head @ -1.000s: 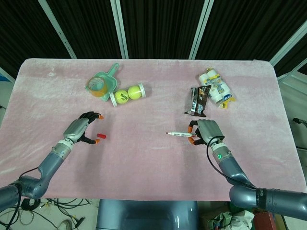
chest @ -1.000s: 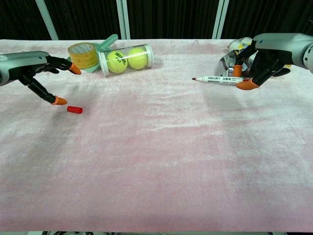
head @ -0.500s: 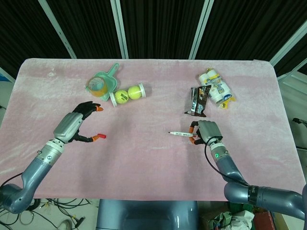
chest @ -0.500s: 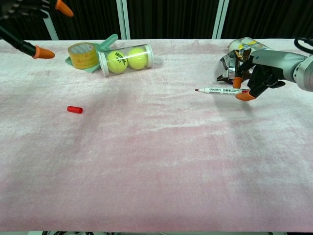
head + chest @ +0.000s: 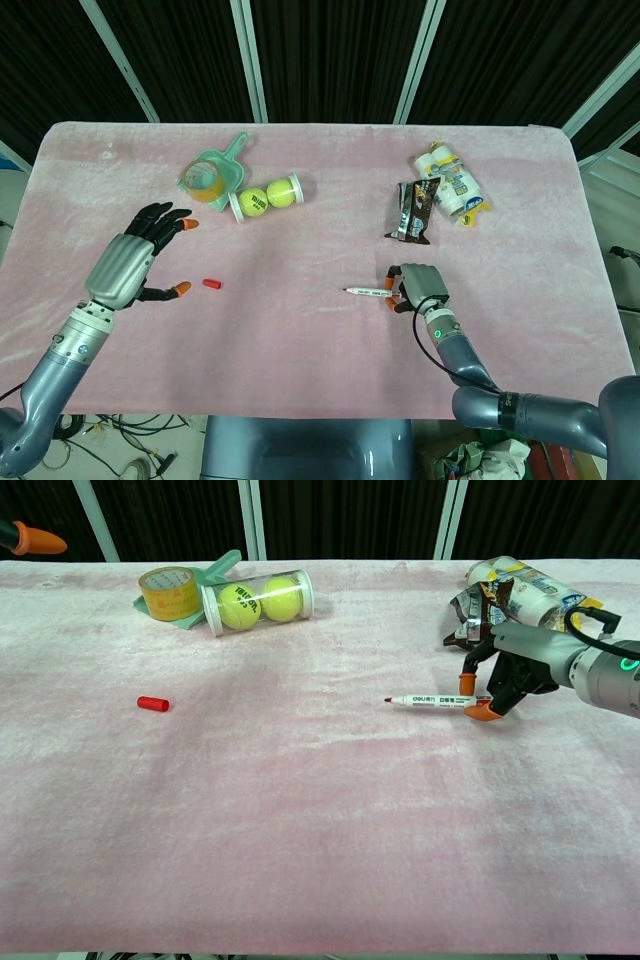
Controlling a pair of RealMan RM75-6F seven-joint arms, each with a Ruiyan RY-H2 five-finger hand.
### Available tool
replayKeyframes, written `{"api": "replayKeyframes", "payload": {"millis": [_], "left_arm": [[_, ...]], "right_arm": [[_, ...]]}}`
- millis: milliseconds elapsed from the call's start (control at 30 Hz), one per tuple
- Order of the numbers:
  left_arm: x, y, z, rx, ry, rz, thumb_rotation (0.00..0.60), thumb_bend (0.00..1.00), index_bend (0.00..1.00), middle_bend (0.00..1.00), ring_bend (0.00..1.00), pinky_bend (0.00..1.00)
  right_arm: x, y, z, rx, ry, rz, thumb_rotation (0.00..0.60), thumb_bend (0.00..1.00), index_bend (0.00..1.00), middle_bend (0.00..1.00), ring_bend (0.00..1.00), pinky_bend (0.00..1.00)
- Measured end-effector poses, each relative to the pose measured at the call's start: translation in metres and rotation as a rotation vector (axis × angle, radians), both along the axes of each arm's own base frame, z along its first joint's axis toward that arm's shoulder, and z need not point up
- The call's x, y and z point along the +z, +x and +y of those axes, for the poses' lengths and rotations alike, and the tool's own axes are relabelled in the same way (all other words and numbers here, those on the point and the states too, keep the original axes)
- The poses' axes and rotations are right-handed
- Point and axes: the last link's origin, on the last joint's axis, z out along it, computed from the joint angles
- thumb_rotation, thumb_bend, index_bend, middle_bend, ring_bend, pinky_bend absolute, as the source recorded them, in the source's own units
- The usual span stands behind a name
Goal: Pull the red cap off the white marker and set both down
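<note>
1. Right hand (image 5: 510, 675): fingers (image 5: 483, 711) pinch the white marker's (image 5: 367, 292) rear end, marker low over the counter (image 5: 320, 360), bare tip pointing left.
2. Left hand (image 5: 128, 262): fingers spread, released, holding nothing.
3. Red cap (image 5: 151, 703) lies alone on the counter, near the left hand, open cloth all around.
4. Chest view crops the left hand to one orange fingertip.

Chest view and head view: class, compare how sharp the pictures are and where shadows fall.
Chest view: sharp, even light; the red cap casts almost no shadow, and a faint one lies under the white marker. Head view: also sharp, with the pink table's edges bowed by the wide lens.
</note>
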Motion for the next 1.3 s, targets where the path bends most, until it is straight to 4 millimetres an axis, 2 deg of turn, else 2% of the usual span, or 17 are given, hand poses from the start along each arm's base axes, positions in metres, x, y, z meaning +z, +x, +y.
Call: {"api": "replayKeyframes", "payload": {"millis": [100, 200, 333, 467, 567, 700, 800, 900, 1000, 1067, 1133, 1233, 1300], "left_arm": [[0.000, -0.001, 0.001, -0.002, 0.012, 0.002, 0.600, 0.18, 0.18, 0.12, 0.00, 0.01], [-0.002, -0.001, 0.002, -0.003, 0.005, 0.000, 0.600, 0.18, 0.18, 0.12, 0.00, 0.00], [-0.003, -0.001, 0.001, -0.008, 0.006, 0.006, 0.600, 0.18, 0.18, 0.12, 0.00, 0.01], [-0.002, -0.001, 0.001, -0.008, 0.014, 0.007, 0.600, 0.18, 0.18, 0.12, 0.00, 0.00], [-0.003, 0.000, 0.000, -0.010, 0.014, 0.007, 0.600, 0.18, 0.18, 0.12, 0.00, 0.00], [-0.004, 0.001, -0.001, -0.016, 0.016, 0.012, 0.600, 0.18, 0.18, 0.12, 0.00, 0.01], [-0.003, 0.003, -0.002, -0.018, 0.022, 0.012, 0.600, 0.18, 0.18, 0.12, 0.00, 0.00], [0.001, 0.000, -0.006, -0.013, 0.034, 0.034, 0.600, 0.18, 0.16, 0.12, 0.00, 0.00], [0.008, -0.006, -0.012, 0.004, 0.060, 0.092, 0.600, 0.18, 0.14, 0.11, 0.00, 0.00], [0.014, -0.013, -0.020, 0.025, 0.094, 0.140, 0.600, 0.18, 0.13, 0.11, 0.00, 0.00], [0.022, -0.020, -0.030, 0.055, 0.141, 0.179, 0.600, 0.16, 0.12, 0.10, 0.00, 0.00], [0.032, -0.038, -0.050, 0.122, 0.198, 0.212, 0.600, 0.12, 0.11, 0.08, 0.00, 0.00], [0.035, -0.051, -0.064, 0.170, 0.216, 0.237, 0.600, 0.11, 0.11, 0.07, 0.00, 0.00]], "right_arm": [[-0.001, -0.003, 0.000, -0.011, 0.007, 0.015, 0.600, 0.32, 0.73, 1.00, 1.00, 0.95], [-0.004, -0.007, 0.002, -0.024, 0.022, 0.033, 0.600, 0.27, 0.64, 1.00, 1.00, 0.95], [-0.003, -0.009, 0.002, -0.033, 0.038, 0.051, 0.600, 0.20, 0.40, 1.00, 1.00, 0.95], [0.001, -0.008, 0.004, -0.038, 0.068, 0.058, 0.600, 0.16, 0.25, 1.00, 1.00, 0.95], [0.004, -0.008, 0.005, -0.048, 0.097, 0.065, 0.600, 0.16, 0.19, 1.00, 1.00, 0.95], [0.012, -0.004, 0.005, -0.059, 0.100, 0.047, 0.600, 0.16, 0.18, 1.00, 1.00, 0.95], [0.023, 0.001, 0.005, -0.064, 0.080, 0.011, 0.600, 0.16, 0.18, 0.99, 0.99, 0.91], [0.043, 0.004, 0.007, -0.058, 0.044, -0.016, 0.600, 0.16, 0.18, 0.86, 0.87, 0.80], [0.073, 0.003, 0.010, -0.048, -0.015, -0.032, 0.600, 0.16, 0.18, 0.63, 0.70, 0.61], [0.099, -0.001, 0.015, -0.040, -0.071, -0.035, 0.600, 0.16, 0.18, 0.48, 0.58, 0.45], [0.129, -0.007, 0.023, -0.029, -0.140, -0.030, 0.600, 0.16, 0.18, 0.38, 0.49, 0.33], [0.169, -0.018, 0.038, 0.001, -0.260, -0.008, 0.600, 0.13, 0.18, 0.25, 0.38, 0.26], [0.186, -0.024, 0.048, 0.033, -0.337, 0.012, 0.600, 0.11, 0.18, 0.20, 0.33, 0.24]]}}
